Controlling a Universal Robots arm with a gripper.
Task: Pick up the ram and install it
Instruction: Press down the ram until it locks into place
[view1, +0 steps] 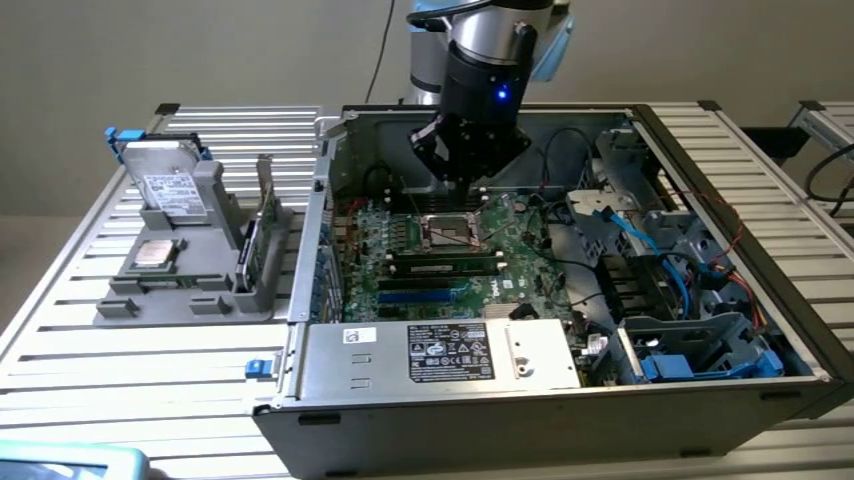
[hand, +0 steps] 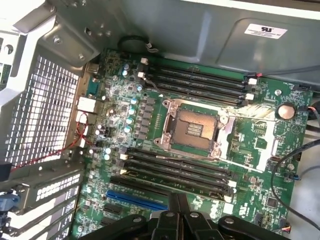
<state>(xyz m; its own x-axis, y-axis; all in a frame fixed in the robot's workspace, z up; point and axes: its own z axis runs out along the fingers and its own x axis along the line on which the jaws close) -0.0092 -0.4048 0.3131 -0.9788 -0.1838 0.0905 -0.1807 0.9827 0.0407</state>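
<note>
Claw (view1: 461, 180) closed, empty, hovering inside open PC case (view1: 747, 170) above CPU socket (hand: 195, 127). Ram (view1: 445, 267) seated in motherboard slot just below socket in exterior view. Risk: if claw descends here, closed fingers could strike socket pins or cables (view1: 627, 235).

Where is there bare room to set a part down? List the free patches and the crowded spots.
Free: the slatted table between the grey holder and the table's near edge, and the strip behind the holder. Crowded: inside the computer case, where the gripper hangs over the motherboard and cables fill the exterior view's right.
</note>
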